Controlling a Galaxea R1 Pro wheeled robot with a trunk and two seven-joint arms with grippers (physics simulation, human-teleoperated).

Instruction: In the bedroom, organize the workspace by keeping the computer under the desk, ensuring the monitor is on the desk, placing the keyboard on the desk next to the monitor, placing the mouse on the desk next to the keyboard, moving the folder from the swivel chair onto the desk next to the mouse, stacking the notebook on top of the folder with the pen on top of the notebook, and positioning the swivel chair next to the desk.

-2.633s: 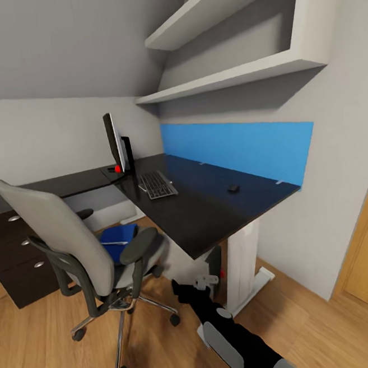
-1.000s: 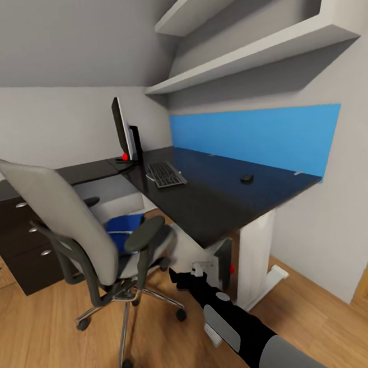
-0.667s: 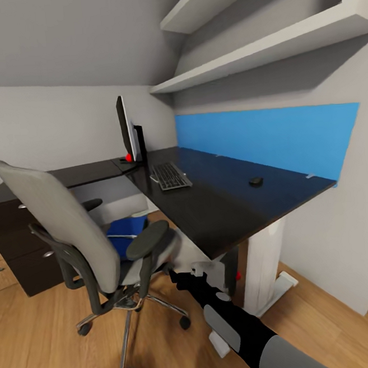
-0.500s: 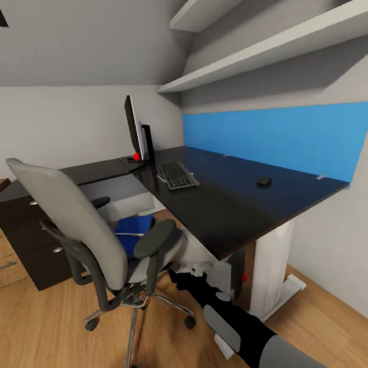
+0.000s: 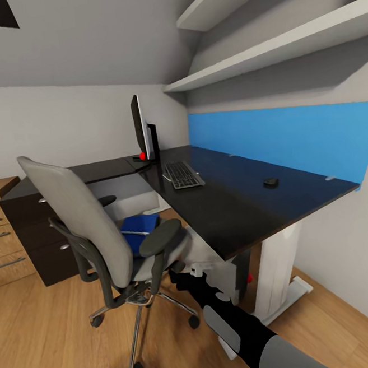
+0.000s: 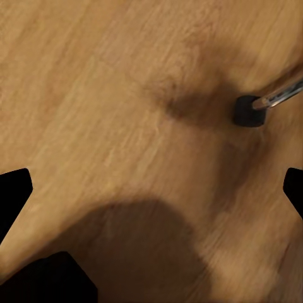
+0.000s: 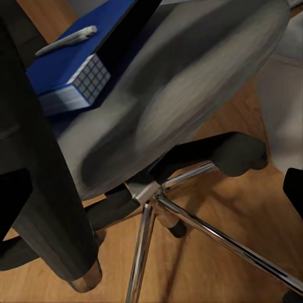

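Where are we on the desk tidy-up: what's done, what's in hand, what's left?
Looks done: monitor, keyboard and mouse sit on the desk. In hand: nothing; the right tool hangs near the swivel chair, its jaws not visible. Left: the folder lies on the chair seat with the pen on it, so folder, notebook, pen and chair placement remain.

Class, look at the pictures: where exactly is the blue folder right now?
The folder lies on the seat of the swivel chair, left of the desk in the head view; the right wrist view shows a pen lying on it.
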